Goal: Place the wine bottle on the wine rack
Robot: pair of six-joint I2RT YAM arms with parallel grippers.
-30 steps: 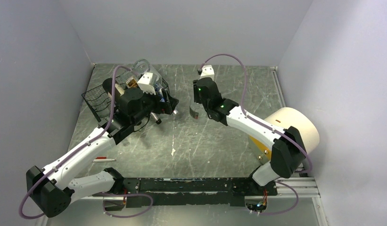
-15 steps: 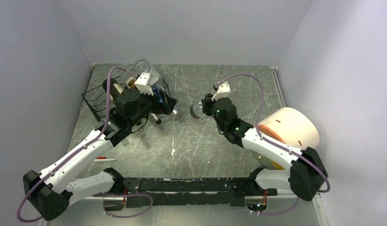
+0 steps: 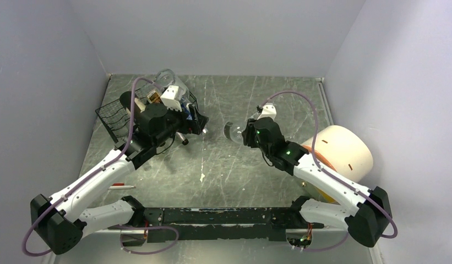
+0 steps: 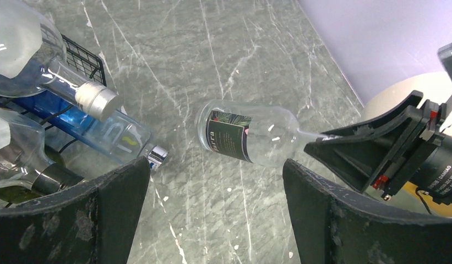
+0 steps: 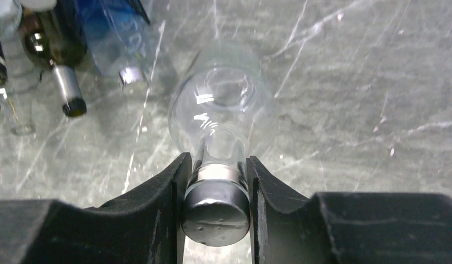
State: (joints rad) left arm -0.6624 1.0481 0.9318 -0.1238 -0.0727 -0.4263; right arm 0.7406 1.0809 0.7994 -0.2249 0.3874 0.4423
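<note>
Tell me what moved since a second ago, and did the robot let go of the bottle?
The right arm folded back toward its base, drawing the right pincer to the right. It didn't let go. It still pinches the clear wine bottle by the neck, with the base pointing toward the wine rack. The left arm barely moved. The left pincer stays open by the rack, and the racked bottles stayed put.

Wine rack [image 3: 110,116] far left on the table [image 3: 240,176], bottles [image 4: 97,102] in it; wine bottle [image 3: 230,131] to its right, mid-table

wine rack [image 3: 110,118] partly hidden behind left arm [image 3: 152,118], label [image 4: 229,135] on wine bottle [image 4: 267,137] too small to read
</note>
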